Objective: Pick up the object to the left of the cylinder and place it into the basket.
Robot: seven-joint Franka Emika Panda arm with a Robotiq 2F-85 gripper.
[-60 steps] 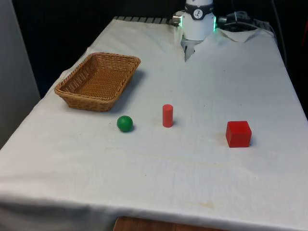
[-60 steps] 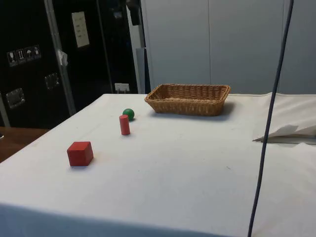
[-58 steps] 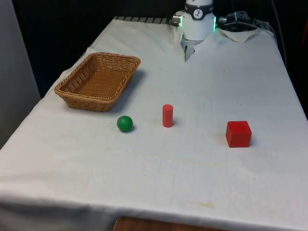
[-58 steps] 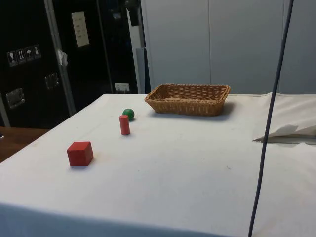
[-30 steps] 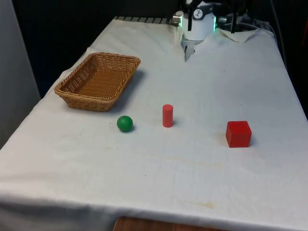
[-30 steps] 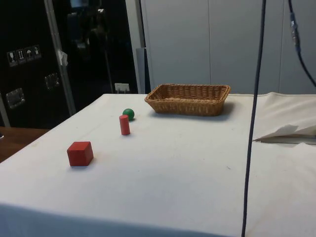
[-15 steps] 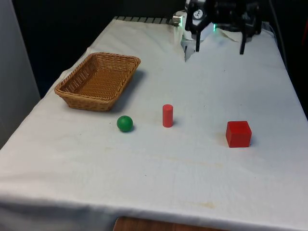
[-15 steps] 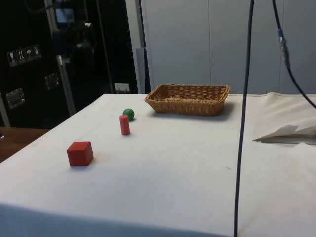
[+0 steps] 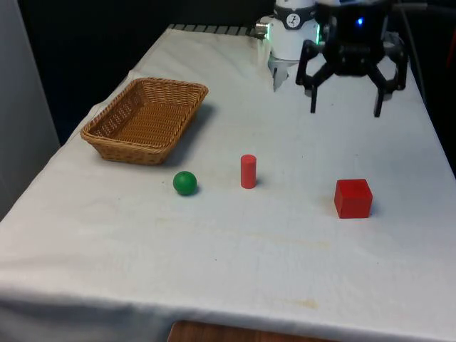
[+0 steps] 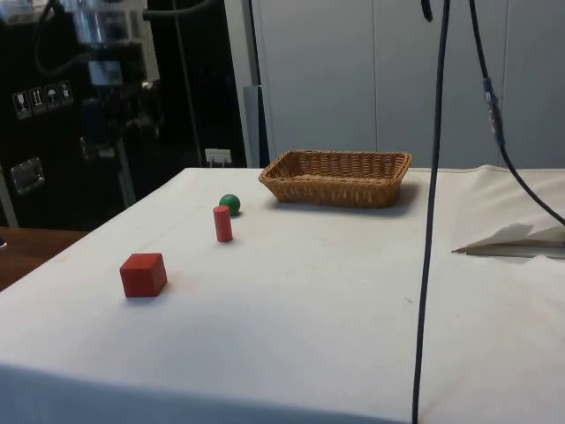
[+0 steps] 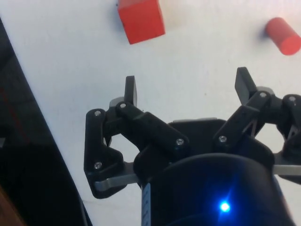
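My gripper [image 9: 345,108] fingers wide, high above red cube [image 9: 353,197]; green ball [image 9: 184,182] beside red cylinder [image 9: 247,171] may roll if nudged.

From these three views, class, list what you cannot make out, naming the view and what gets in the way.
1. Wicker basket, side view: its floor is hidden by the near wall.
2. Green ball, side view: its lower part is hidden behind the red cylinder.
3. Gripper, side view: blurred against the dark cabinets.
4. Red cube, wrist view: cut off by the picture's edge.
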